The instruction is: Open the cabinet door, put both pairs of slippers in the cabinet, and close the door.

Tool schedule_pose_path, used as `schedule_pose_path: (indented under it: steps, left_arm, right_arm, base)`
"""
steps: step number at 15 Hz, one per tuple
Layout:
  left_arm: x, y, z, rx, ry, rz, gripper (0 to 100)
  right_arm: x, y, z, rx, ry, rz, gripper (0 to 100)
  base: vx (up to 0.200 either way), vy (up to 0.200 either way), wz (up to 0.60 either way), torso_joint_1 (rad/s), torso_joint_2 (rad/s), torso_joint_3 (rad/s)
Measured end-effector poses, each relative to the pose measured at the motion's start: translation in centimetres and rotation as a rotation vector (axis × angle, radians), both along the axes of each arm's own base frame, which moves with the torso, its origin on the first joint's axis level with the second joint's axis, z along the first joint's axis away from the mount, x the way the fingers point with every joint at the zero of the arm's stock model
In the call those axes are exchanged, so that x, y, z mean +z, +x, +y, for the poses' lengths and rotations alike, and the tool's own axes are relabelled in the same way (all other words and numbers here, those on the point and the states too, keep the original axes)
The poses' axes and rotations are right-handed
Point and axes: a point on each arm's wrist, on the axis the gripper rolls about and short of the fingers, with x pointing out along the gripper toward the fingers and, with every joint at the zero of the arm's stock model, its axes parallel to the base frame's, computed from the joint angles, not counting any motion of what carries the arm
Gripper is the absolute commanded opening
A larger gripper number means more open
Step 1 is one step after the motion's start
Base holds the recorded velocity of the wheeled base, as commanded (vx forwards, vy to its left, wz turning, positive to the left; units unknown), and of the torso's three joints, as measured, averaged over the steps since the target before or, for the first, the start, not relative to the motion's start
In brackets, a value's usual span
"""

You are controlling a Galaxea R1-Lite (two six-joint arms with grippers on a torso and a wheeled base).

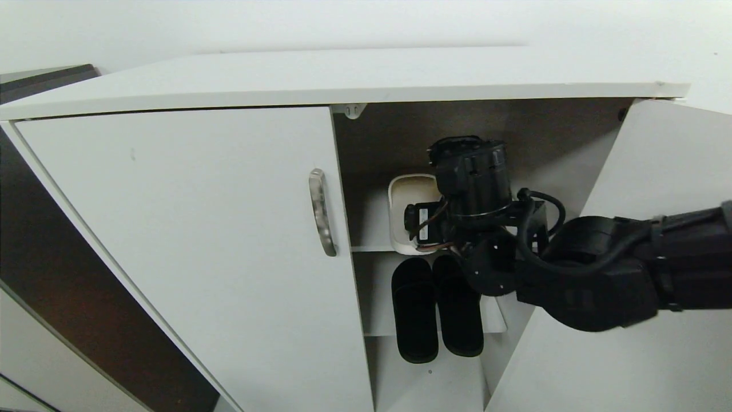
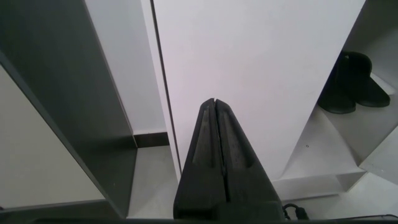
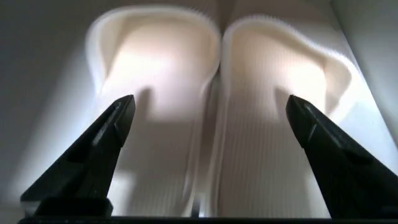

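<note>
The white slippers (image 3: 261,124) lie side by side on the upper shelf (image 1: 370,248) of the cabinet (image 1: 343,74), flanked by the two fingers of the right pincer (image 3: 210,102), which is spread wide with nothing gripped; the right arm stretches in from the right past the open door (image 1: 657,189), its wrist inside the cabinet; the black slippers (image 1: 414,315) sit on the shelf below; the left pincer (image 2: 214,102), pressed together and empty, points at the closed left door (image 2: 249,56)
</note>
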Motion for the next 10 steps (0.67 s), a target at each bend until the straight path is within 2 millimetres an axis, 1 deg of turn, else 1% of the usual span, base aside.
schedule_pose_path:
  steps: [2, 5, 7, 9, 10]
  left_arm:
    - [0.0, 0.0, 0.0, 0.0, 0.0, 0.0, 0]
    - [0.0, 0.0, 0.0, 0.0, 0.0, 0.0, 0]
    - [0.0, 0.0, 0.0, 0.0, 0.0, 0.0, 0]
    - [0.0, 0.0, 0.0, 0.0, 0.0, 0.0, 0]
    - [0.0, 0.0, 0.0, 0.0, 0.0, 0.0, 0]
  right_arm:
    - [-0.4, -2.5, -0.8, 0.034, -0.002, -0.001, 0]
    - [-1.2, -5.7, -2.3, 0.088, 0.013, -0.011, 0]
    - [-1.3, -7.6, -3.2, 0.136, 0.029, -0.019, 0]
    - [-1.2, -8.6, -3.6, 0.158, 0.031, -0.02, 0]
    - [-1.2, -8.7, -3.6, 0.16, 0.032, -0.021, 0]
  base:
    - [0.0, 0.0, 0.0, 0.0, 0.0, 0.0]
    - [0.0, 0.0, 0.0, 0.0, 0.0, 0.0]
    - [0.0, 0.0, 0.0, 0.0, 0.0, 0.0]
    - [0.0, 0.0, 0.0, 0.0, 0.0, 0.0]
    - [0.0, 0.0, 0.0, 0.0, 0.0, 0.0]
